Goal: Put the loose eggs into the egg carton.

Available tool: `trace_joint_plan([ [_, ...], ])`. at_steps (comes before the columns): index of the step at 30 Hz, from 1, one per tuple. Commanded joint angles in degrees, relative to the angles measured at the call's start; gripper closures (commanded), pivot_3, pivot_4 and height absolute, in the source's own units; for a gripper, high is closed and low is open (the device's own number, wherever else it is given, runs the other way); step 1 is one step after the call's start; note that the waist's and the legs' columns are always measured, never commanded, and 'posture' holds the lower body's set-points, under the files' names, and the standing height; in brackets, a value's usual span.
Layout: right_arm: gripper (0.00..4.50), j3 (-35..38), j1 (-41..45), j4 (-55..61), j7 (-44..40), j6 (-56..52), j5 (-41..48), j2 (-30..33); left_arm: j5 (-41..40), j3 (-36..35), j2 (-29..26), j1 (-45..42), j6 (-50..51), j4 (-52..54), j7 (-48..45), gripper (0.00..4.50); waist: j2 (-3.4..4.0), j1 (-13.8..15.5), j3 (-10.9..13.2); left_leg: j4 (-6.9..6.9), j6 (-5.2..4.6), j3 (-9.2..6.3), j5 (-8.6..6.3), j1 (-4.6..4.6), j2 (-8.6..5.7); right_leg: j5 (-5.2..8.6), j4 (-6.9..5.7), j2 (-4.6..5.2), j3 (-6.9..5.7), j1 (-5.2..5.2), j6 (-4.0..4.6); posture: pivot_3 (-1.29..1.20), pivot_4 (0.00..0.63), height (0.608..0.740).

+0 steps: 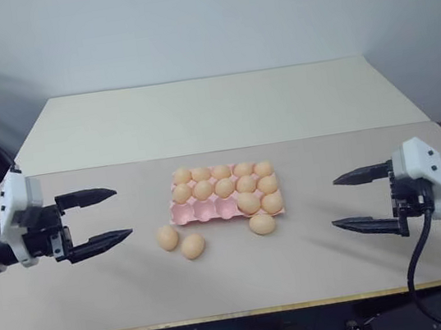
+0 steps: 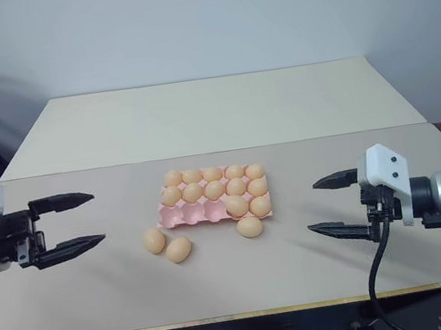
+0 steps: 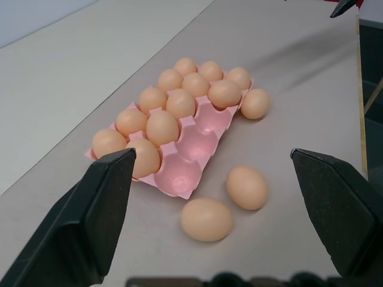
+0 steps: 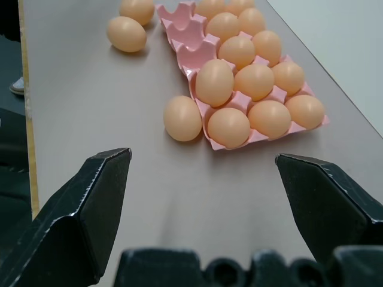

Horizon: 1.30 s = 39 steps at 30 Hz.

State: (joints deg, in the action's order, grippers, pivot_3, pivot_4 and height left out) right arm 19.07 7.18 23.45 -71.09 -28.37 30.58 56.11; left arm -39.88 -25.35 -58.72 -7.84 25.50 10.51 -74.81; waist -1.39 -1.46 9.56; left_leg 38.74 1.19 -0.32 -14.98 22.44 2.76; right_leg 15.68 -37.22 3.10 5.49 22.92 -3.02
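The egg carton [image 1: 211,209] is a flat pale pink tray without lid. It lies in the middle of the bench, nearer to the front edge than to the far edge. Twelve tan-orange eggs sit in its cups; the three left cups of the front row are empty. Three loose eggs lie on the bench. Two of them, egg [image 1: 167,238] and egg [image 1: 193,245], lie just beside each other near the carton's front left corner. The third egg [image 1: 262,223] touches the carton's front edge near the right corner.
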Motion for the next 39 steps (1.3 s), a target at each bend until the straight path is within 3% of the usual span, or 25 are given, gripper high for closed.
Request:
trace_joint_plan([
  [1,0.02,0.3,1.4,1.9,0.7,0.8,1.4,0.9,-0.9,-2.5,-1.2,0.2,0.5,1.7,0.1,0.0,0.0,0.0,0.0,0.0,0.0,0.0,0.0,0.0,0.0,0.0,0.0,0.0,0.0,0.0,0.0,0.0,0.15,0.74],
  [6,0.02,-2.2,2.6,2.7,2.3,0.9,0.8,0.2,-0.9,-2.5,-1.1,0.2,1.0,2.1,0.2,0.0,0.0,0.0,0.0,0.0,0.0,0.0,0.0,0.0,0.0,0.0,0.0,0.0,0.0,0.0,0.0,0.0,0.15,0.74],
  [13,0.02,-21.3,7.8,5.2,9.4,4.2,-11.1,-5.6,-1.0,-0.2,-0.4,-0.7,1.0,3.3,0.3,0.0,0.0,-0.5,0.0,0.0,0.0,0.0,0.0,-0.02,0.01,0.0,-0.01,-0.01,0.0,0.0,0.0,0.0,0.15,0.74],
  [21,0.02,-35.5,14.6,0.7,13.4,6.7,-23.5,-11.5,-1.0,0.5,-0.9,-1.4,0.9,3.2,-0.1,0.0,0.0,-0.9,0.0,0.0,0.0,-0.01,0.0,0.04,0.0,0.0,-0.03,0.0,-0.01,0.08,0.01,0.0,0.15,0.74],
  [39,0.02,-40.7,18.4,-3.5,12.0,4.8,-28.7,-15.0,-1.0,0.1,-1.2,-0.6,0.9,4.2,-0.2,0.0,0.0,-0.9,0.0,0.02,0.0,-0.01,0.0,0.04,0.0,0.0,-0.13,-0.01,0.0,0.11,0.01,0.0,0.15,0.74],
])
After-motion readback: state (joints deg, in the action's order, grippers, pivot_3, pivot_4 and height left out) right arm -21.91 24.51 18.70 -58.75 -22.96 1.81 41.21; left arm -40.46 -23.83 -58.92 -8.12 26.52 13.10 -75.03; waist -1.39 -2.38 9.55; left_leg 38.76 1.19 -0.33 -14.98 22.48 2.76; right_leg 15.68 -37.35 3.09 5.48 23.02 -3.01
